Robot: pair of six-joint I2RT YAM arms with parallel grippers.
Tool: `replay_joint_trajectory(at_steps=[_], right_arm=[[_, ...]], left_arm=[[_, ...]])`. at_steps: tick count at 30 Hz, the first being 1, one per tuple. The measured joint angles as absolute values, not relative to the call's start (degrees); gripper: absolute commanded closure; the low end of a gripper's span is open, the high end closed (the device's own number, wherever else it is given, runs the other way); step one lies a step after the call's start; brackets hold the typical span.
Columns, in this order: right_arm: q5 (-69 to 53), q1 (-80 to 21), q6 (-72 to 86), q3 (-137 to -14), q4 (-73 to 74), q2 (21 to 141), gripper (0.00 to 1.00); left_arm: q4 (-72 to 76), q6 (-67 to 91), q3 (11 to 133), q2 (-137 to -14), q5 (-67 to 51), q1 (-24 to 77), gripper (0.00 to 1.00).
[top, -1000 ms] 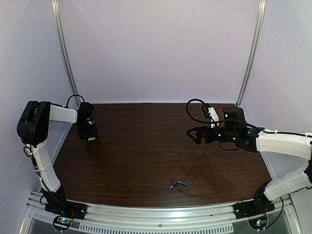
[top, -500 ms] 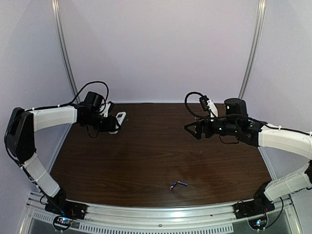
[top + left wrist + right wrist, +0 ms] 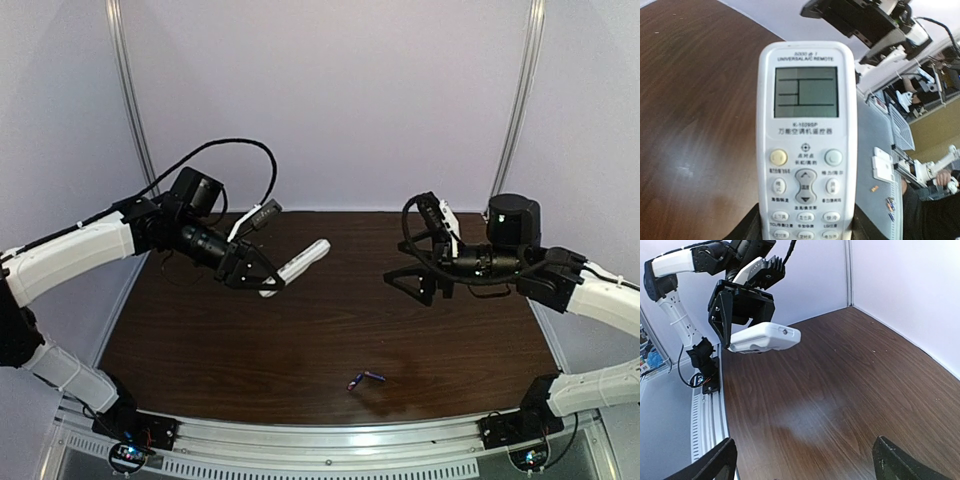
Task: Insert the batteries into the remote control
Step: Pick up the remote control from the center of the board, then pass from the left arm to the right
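My left gripper (image 3: pixel 262 278) is shut on the lower end of the remote control (image 3: pixel 300 260) and holds it in the air over the left middle of the table, tip pointing right. In the left wrist view the remote (image 3: pixel 807 125) shows its display and button face, gripped between my fingers (image 3: pixel 747 227). The right wrist view shows it from the back (image 3: pixel 765 337). Two small bluish-purple batteries (image 3: pixel 365 379) lie together on the table near the front edge. My right gripper (image 3: pixel 415 283) is open and empty above the right middle of the table, facing the remote; its fingertips (image 3: pixel 710 465) frame bare wood.
The dark wood table (image 3: pixel 330 330) is walled in by purple panels at the back and sides. An aluminium rail (image 3: pixel 320 440) runs along the near edge with both arm bases on it. The right arm (image 3: pixel 865 20) shows beyond the remote in the left wrist view.
My left arm swung from the far left edge toward the middle, carrying the remote up off the table. My right gripper rose and turned toward it. The batteries did not move.
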State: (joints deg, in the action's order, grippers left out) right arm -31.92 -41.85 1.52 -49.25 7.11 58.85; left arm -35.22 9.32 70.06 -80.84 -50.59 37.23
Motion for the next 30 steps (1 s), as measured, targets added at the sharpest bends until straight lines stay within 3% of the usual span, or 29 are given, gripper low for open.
replay_joint_trajectory(at_steps=[15,24,30], right_arm=[[-28.4,-62.4,-8.4,-62.3,25.1,57.3,0.15],[-22.6,-74.1,-12.2,-68.5,33.1,62.2,0.20],[-19.6,-77.1,-14.4,-69.5,34.8,64.4,0.32]], left_arm=[[-40.5,6.7,69.8,-82.9,-62.8,58.1,0.78],[-39.4,6.7,71.1,-84.5,-70.8,58.7,0.76],[-38.9,7.2,71.2,-85.4,-72.9,58.9,0.76]])
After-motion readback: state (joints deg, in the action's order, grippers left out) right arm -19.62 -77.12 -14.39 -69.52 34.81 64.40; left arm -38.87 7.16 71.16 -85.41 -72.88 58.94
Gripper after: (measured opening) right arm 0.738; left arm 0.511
